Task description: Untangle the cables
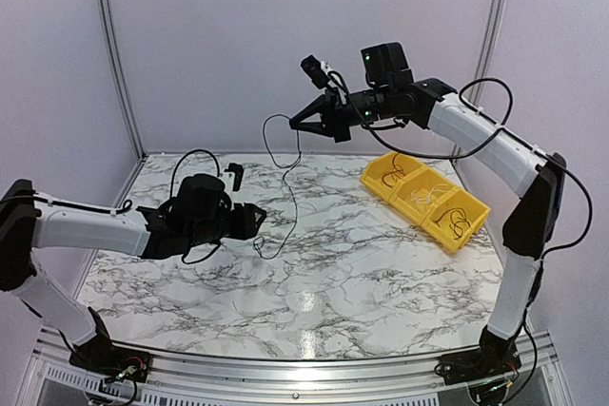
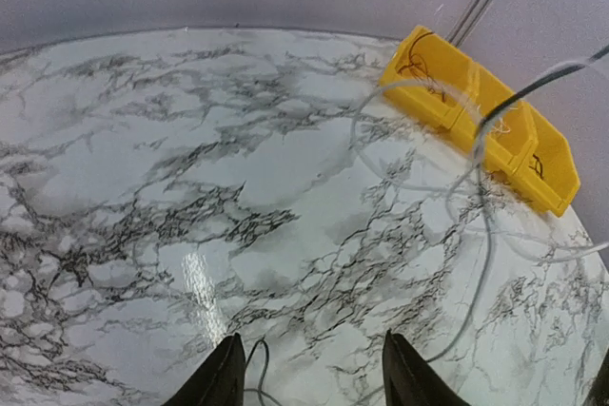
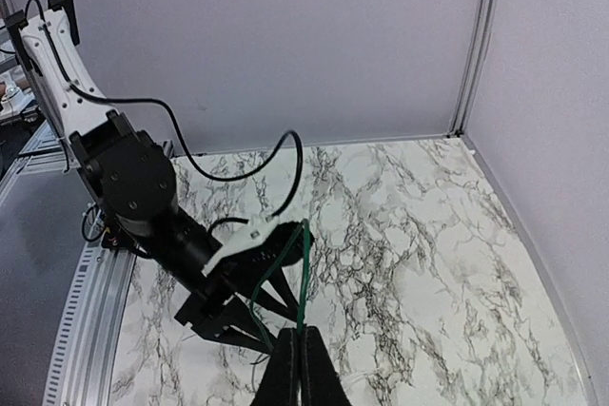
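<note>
A thin black cable (image 1: 292, 199) hangs in the air over the middle of the white, grey-veined marble-patterned bench (image 1: 381, 282). Its upper end is pinched in the right gripper (image 1: 295, 125), which is held high above the bench and points left. From there the cable loops out to the left, drops in a loose curve and ends low, just beside the left gripper (image 1: 259, 221). In the right wrist view that gripper's (image 3: 300, 335) jaws are pressed together on the cable (image 3: 304, 273), which rises straight out from between them.

The left gripper is low over the bench. In its own wrist view (image 2: 313, 337) the jaws stand partly apart and grip nothing. A small bend of thin wire shows in the gap near the bottom edge, and a blurred strand crosses in front of the lens.

Toward the back right of the bench sits a yellow plastic bin with three compartments (image 1: 447, 235). More coiled black cables (image 1: 460, 223) lie inside it.
</note>
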`<act>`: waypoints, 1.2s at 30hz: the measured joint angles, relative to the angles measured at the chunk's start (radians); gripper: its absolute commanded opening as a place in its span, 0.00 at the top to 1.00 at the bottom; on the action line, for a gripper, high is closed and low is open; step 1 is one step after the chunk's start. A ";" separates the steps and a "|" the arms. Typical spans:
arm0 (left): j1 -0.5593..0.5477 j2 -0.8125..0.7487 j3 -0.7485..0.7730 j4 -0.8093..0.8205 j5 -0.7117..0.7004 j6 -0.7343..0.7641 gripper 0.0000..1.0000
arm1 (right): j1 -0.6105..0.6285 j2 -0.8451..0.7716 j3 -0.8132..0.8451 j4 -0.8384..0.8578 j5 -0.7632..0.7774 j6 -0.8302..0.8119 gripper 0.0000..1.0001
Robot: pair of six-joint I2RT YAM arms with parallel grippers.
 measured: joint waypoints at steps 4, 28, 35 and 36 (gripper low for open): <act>-0.025 -0.071 0.045 -0.012 -0.021 0.114 0.43 | 0.000 0.034 -0.024 0.006 -0.005 0.025 1.00; -0.036 0.219 0.446 0.058 -0.017 0.339 0.81 | 0.001 0.068 -0.036 0.050 -0.020 0.139 1.00; -0.036 0.243 0.405 0.158 -0.032 0.327 0.83 | -0.018 0.067 0.052 0.040 -0.001 0.172 1.00; -0.037 0.249 0.389 0.158 -0.032 0.326 0.83 | -0.018 0.062 0.076 0.052 -0.008 0.183 1.00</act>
